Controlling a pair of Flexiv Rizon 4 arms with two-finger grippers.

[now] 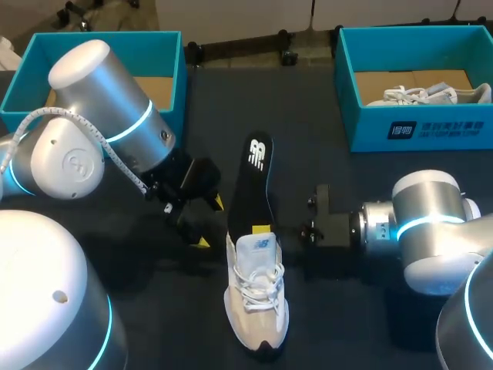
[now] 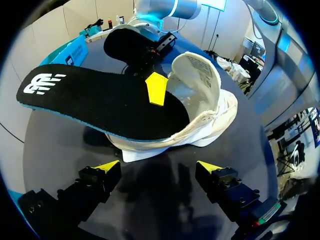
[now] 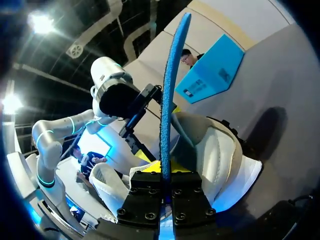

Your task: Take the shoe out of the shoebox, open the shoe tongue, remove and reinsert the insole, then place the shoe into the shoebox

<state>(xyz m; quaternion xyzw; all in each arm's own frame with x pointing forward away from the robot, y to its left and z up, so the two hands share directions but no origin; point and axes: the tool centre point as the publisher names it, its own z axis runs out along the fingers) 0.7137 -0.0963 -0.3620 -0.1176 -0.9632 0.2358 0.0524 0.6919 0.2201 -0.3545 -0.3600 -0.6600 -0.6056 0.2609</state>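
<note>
**Gripping the insole over the open shoe**

Mid-desk (image 1: 347, 308), toward the near edge, sits the pale shoe (image 1: 258, 308), toe at the near edge, tongue up and laces loose. The black insole (image 1: 254, 185) has one end in the shoe's opening, and the rest stretches toward the far edge. It carries a white logo (image 1: 258, 154) near its free end, which I won't read out.

The right pincer (image 1: 262, 230) comes in from the right edge and is narrowed onto the insole just above the shoe. One yellow tip presses the insole's top face.

The left pincer (image 1: 210, 222) is spread wide just left of the shoe, touching nothing, with shoe and insole ahead of its fingers.

Two teal boxes flank the far edge. The left shoebox (image 1: 115, 37) is in the left corner. The right shoebox (image 1: 370, 131) is in the right corner, with white print on its front wall and a second shoe (image 1: 416, 94) inside. Both stand well apart from the pincers.
</note>
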